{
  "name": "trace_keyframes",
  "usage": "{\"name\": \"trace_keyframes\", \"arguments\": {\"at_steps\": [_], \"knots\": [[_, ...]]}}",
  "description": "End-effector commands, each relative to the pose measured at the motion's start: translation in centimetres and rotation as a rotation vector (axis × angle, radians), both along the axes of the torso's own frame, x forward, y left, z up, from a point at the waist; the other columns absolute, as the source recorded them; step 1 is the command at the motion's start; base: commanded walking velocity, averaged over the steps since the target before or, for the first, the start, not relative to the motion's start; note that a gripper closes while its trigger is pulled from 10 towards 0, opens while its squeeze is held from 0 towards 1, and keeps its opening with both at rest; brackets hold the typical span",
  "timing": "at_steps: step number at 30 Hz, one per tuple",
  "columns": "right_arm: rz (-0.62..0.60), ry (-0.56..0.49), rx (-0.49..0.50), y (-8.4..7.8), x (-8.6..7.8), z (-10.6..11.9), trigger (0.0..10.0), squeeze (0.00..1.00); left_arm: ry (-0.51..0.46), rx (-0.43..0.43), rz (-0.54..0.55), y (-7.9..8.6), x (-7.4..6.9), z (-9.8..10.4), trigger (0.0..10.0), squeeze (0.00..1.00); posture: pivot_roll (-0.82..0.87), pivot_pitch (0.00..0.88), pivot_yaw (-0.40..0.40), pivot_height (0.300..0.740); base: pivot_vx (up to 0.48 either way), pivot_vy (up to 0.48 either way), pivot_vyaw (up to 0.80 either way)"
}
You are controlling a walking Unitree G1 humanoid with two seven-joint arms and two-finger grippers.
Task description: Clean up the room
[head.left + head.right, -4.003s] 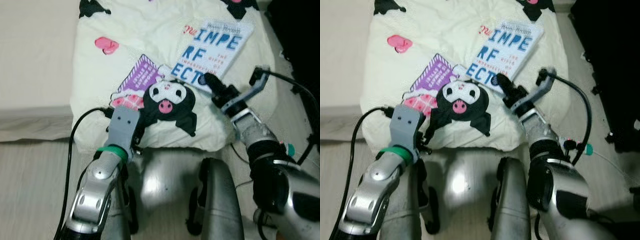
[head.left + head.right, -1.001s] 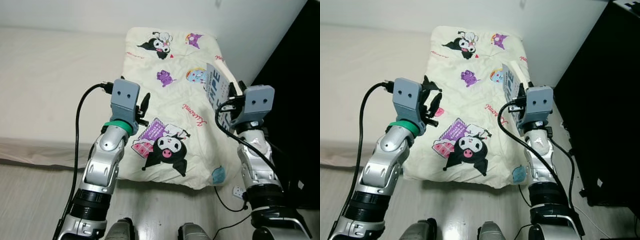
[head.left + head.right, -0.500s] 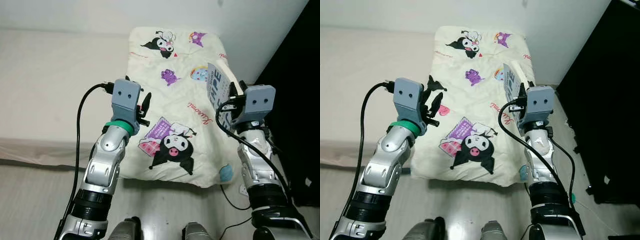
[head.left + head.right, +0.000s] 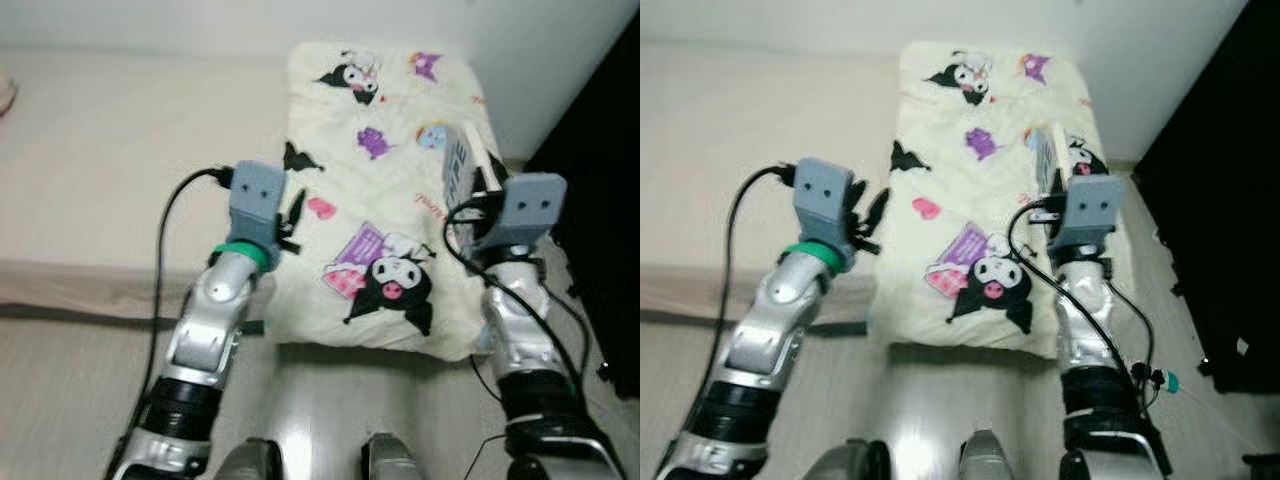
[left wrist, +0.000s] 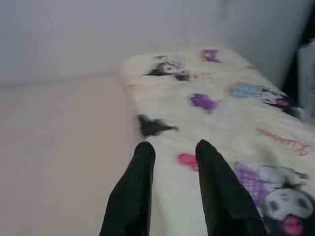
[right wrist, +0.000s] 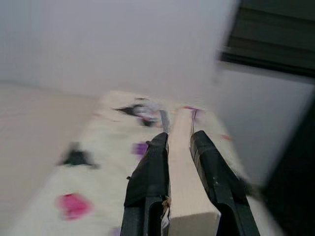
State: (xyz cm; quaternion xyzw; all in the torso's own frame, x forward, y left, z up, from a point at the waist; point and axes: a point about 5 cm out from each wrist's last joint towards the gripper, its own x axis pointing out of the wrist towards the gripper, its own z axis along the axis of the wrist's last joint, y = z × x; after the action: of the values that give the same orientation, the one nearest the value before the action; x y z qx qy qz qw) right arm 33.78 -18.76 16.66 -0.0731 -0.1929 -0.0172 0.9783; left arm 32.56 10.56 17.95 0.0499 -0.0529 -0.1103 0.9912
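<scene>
Right wrist view showed the right gripper [image 6: 179, 147] clamped on a white paperback book [image 6: 187, 187] held edge-up above the cream cartoon-print quilt [image 4: 400, 200]. With only the fingertips pinching its edge, the book looked liable to slip or swing loose; the left gripper [image 5: 172, 152] hung parted and empty alongside.

The blanket [image 4: 385, 190] was pale cream, printed with black-and-white cartoon figures, purple shapes, a pink heart, a light blue patch and red script. Its largest print showed a black figure with a white face and pink nose beside a purple and pink checked panel. The bed [image 4: 110, 150] beside it was plain beige. The book [image 6: 189, 172] had cream page edges and a blue and white cover. Both arms were silver with grey wrist boxes; the left arm [image 4: 215, 310] wore a green band. The claw fingers [image 5: 133, 196] were black. The floor [image 4: 60, 400] was light grey, the wall [image 4: 1140, 50] white.
</scene>
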Motion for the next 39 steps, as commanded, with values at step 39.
{"name": "trace_keyframes", "arguments": {"at_steps": [39], "knots": [[-0.010, -0.025, 0.004, -0.14, -0.18, 0.25, 10.0, 0.00, 0.017, 0.004, -0.030, -0.69, -0.17, -0.55, 10.0, 0.00, 0.00, 0.044, 0.056, 0.715, 0.000, 0.457, 0.00]]}}
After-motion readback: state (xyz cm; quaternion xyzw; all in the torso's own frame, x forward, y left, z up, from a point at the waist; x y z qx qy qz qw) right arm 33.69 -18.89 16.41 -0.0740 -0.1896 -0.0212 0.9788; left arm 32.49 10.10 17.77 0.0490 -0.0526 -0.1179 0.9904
